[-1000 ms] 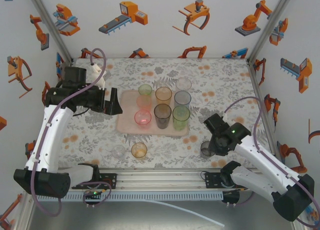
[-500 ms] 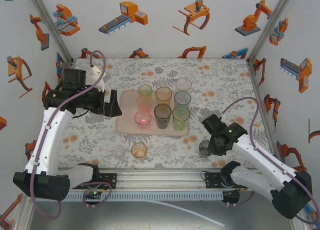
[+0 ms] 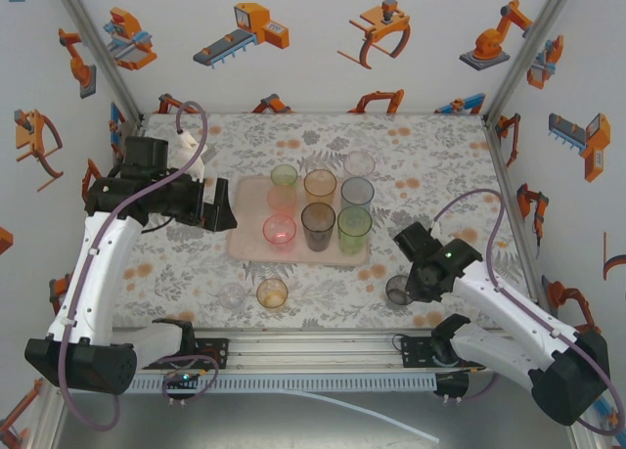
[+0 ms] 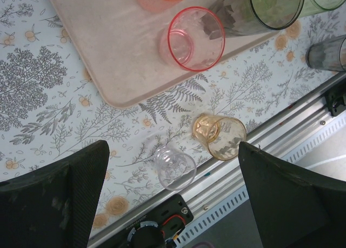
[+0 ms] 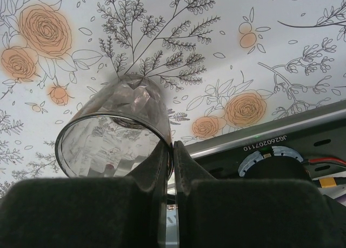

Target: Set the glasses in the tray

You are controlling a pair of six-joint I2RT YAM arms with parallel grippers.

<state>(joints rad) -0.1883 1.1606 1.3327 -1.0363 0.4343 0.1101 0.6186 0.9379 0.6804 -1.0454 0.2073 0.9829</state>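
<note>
Reaching low, right gripper [image 5: 172, 146] seemingly pinches grey glass [image 5: 108, 134].

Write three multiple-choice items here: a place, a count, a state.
1. Where is the smoky grey tumbler? A on the tray; B right of the tray, near the front rail; C left of the tray.
2. How many tumblers sit between the tray's near left corner and the rail? A one; B two; C four.
3. The left gripper is: A open; B shut, empty; C shut on the tray's rim.
B: the right gripper pinches its rim there. B: a clear tumbler and an amber tumbler. A: its fingers stand wide apart.
</note>
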